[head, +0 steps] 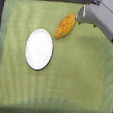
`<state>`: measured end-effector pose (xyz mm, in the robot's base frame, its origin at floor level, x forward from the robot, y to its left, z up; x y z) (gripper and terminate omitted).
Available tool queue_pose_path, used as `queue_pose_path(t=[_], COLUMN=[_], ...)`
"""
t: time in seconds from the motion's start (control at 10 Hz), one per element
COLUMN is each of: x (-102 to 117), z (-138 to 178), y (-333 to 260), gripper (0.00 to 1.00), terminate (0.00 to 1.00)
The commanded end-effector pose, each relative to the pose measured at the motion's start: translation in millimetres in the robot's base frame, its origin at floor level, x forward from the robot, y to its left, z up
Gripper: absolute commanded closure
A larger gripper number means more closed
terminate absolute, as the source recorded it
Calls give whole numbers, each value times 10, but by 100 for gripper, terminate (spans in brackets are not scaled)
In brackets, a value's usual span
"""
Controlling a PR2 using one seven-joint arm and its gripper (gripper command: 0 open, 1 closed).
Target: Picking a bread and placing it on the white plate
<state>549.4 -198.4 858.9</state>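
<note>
Green cloth [64, 88] covers the table, bearing the white plate [39, 49] and the bread [65, 26]

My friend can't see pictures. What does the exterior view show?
A golden-orange bread lies on a green cloth, its upper end under the robot's gray gripper reaching in from the view's upper right. A round white plate sits bare, below and left of the bread, not touching it.

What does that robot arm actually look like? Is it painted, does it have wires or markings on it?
The arm is a chunky, boxy limb in pale grey-white, with darker grey shading along its edges. It narrows toward the gripper, a small grey end piece whose fingers are too blurred to make out. No cables, labels or markings can be seen at this resolution.
</note>
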Motion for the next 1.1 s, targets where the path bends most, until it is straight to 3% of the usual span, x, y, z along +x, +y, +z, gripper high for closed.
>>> queue_pose_path(t=[0.0, 0.2, 0.6, 1.0], x=[519, 542, 242, 479], z=[-490, -690, -1083, -1276], y=[718, 964, 1322, 1413], gripper=[0, 0, 0, 0], terminate=[0, 0, 0, 0])
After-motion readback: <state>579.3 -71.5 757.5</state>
